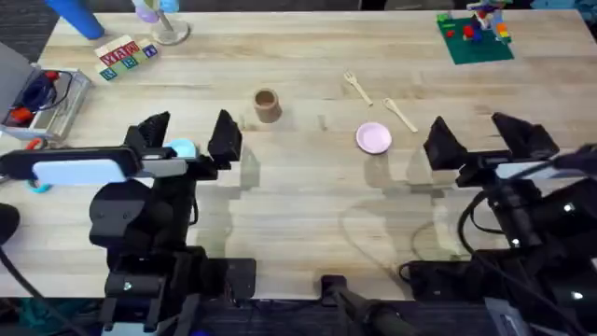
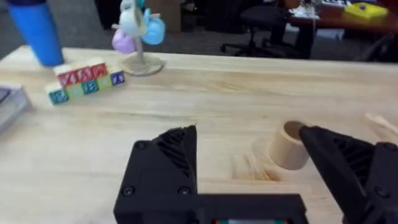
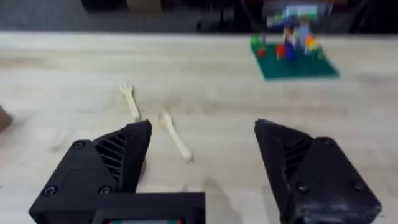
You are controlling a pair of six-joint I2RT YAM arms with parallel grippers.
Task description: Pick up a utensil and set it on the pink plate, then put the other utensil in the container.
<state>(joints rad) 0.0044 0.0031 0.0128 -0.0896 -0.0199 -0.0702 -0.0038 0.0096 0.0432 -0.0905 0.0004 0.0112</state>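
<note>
Both hands spread apart, holding nothing, over the pale wood worktop (image 1: 308, 205). Left hand (image 1: 187, 135): brown upright wooden cup (image 1: 267, 105) just ahead, to its right. Right hand (image 1: 480, 135): small round pale-pink plate (image 1: 373, 138) beside it on the left; pale wooden fork (image 1: 356, 87) and spoon (image 1: 399, 114) ahead-left, both flat on the worktop.
</note>
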